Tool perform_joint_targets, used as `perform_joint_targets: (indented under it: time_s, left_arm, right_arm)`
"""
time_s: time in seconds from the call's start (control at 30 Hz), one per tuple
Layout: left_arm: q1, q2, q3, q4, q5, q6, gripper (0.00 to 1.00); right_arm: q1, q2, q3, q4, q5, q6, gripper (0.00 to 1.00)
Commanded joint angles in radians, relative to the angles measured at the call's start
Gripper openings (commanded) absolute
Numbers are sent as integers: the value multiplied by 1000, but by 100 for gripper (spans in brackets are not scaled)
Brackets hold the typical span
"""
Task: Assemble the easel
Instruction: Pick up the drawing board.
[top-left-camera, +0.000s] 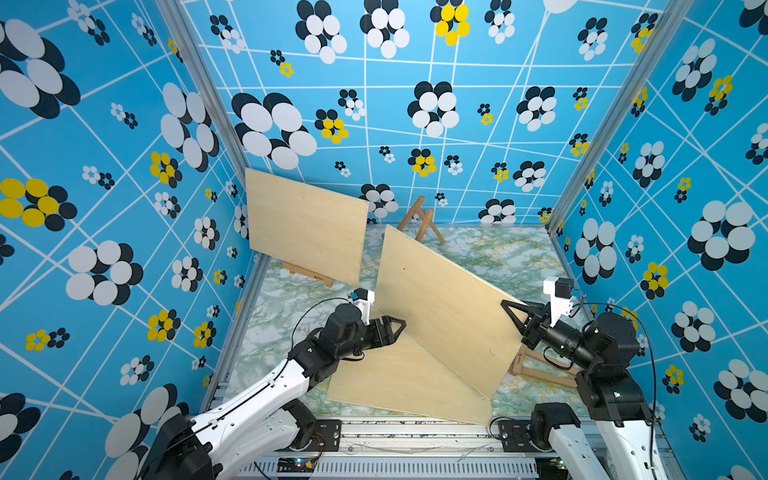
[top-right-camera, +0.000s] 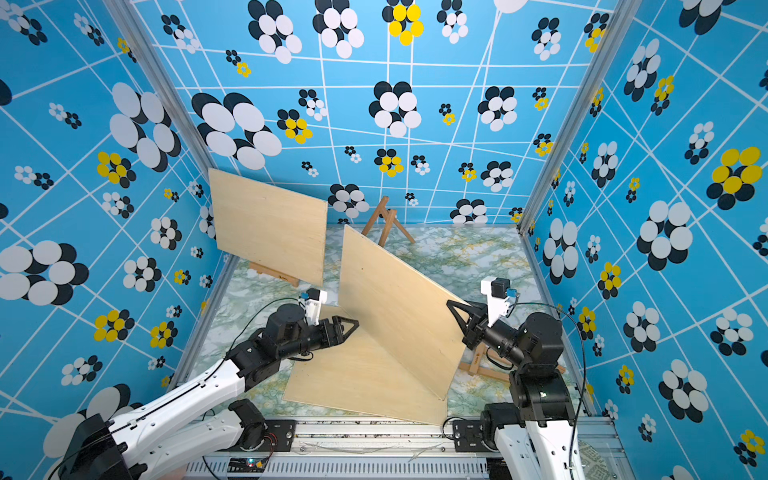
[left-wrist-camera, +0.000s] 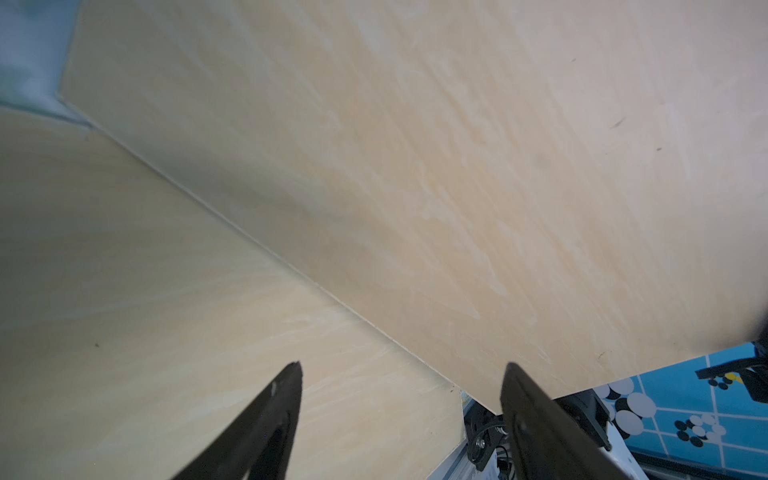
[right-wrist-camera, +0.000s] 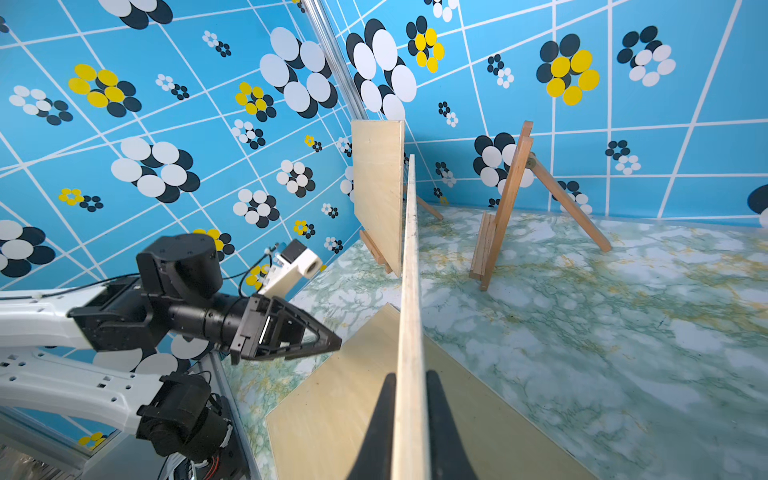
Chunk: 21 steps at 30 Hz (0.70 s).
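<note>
Board (top-left-camera: 440, 307) held on edge, mid-frame
Pinched at its edge by the right claw (right-wrist-camera: 409, 376), left claw (top-left-camera: 398, 326) spread beside it. Should be kept upright and lowered onto the empty easel (top-left-camera: 419, 218), upper centre.

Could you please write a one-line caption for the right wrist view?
Right gripper pinches a plywood board upright on edge; an empty easel stands beyond.

A robot lab booth: flower-patterned blue walls (top-left-camera: 457, 166), aluminium rail (top-left-camera: 415, 430), marbled tabletop (top-left-camera: 498, 257).
</note>
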Motion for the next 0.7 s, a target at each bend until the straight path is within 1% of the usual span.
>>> perform_joint_targets:
  time_s: [0.0,0.07,0.13,0.27,0.33,0.37,0.47,0.5,0.57,0.67]
  left_arm:
    - [-66,8,-88,178,-96,-255,76]
    - [-92,35,-159,314,-143,-323,78]
    - [-108,84,-204,444,-164,-361,82]
    - [-135,249,-232,678,-162,-395,86]
    - [-140,359,-234,819,-143,-408,83]
    - [-142,418,-229,875,-128,-426,80]
    - [-162,565,-226,1008,-120,-471,52]
    - [-170,596,-228,1035,-123,-479,45]
    - [-188,651,-237,1068,-134,-492,19]
    - [-212,686,-242,1062,-154,-502,14]
  right_arm:
    - [5,-22,80,134,-1,3,0]
    - [5,-24,80,134,-5,5,0]
    - [5,-24,78,136,-5,9,0]
    - [6,-24,72,138,-6,16,0]
    - [7,-24,71,137,-5,15,0]
    - [6,-24,73,138,-5,17,0]
    - [6,-21,76,139,-5,15,0]
    - [7,-20,77,140,-6,15,0]
    - [6,-20,80,139,-6,16,0]
    - [7,-19,82,140,-8,16,0]
